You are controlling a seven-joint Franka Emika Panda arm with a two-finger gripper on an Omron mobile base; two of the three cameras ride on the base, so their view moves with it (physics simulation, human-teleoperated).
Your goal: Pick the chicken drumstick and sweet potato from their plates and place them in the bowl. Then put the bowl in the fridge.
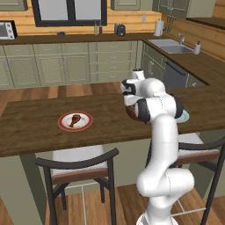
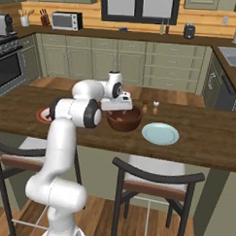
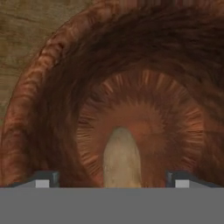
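Right base view: shakers (image 2: 150,107) behind bowl (image 2: 124,121)

bowl (image 1: 132,113) mostly behind the arm; sweet potato (image 3: 122,158) cut off below

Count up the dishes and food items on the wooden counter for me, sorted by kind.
Plates: 2, the red-rimmed plate and the teal-blue plate
Bowls: 1, the reddish-brown bowl
Chicken drumsticks: 1, the chicken drumstick on the red-rimmed plate
Sweet potatoes: 1, the sweet potato lying in the bowl
Total: 5
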